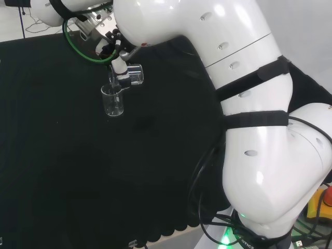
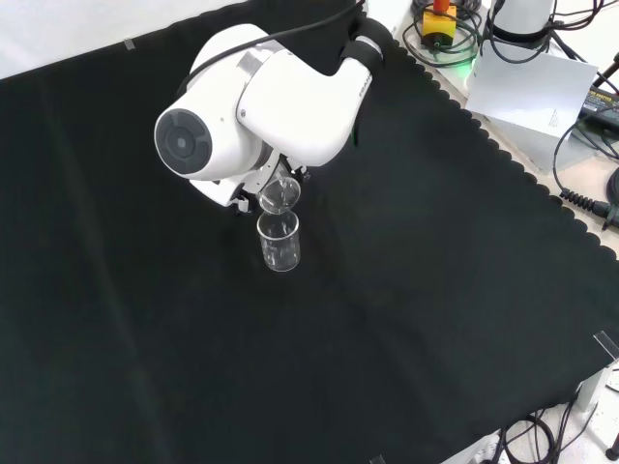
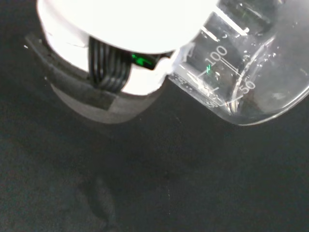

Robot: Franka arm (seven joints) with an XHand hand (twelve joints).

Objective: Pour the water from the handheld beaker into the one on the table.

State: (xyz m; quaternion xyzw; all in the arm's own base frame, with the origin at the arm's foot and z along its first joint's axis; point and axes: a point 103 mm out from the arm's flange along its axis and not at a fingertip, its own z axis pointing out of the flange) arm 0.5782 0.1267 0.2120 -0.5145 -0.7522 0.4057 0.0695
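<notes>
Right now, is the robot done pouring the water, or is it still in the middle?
It looks mid-pour. Done: the hand has the held beaker above the beaker on the cloth and tipped on its side, mouth toward it. In hand: the pour itself; the wrist view shows droplets inside the held glass, though I cannot tell how much water remains or has landed. Left: finishing the pour and turning the beaker upright.

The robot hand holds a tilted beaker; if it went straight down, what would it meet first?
Probably the standing beaker on the cloth: the held beaker in the robot hand hangs tipped just above its rim. Depth is unclear.
</notes>
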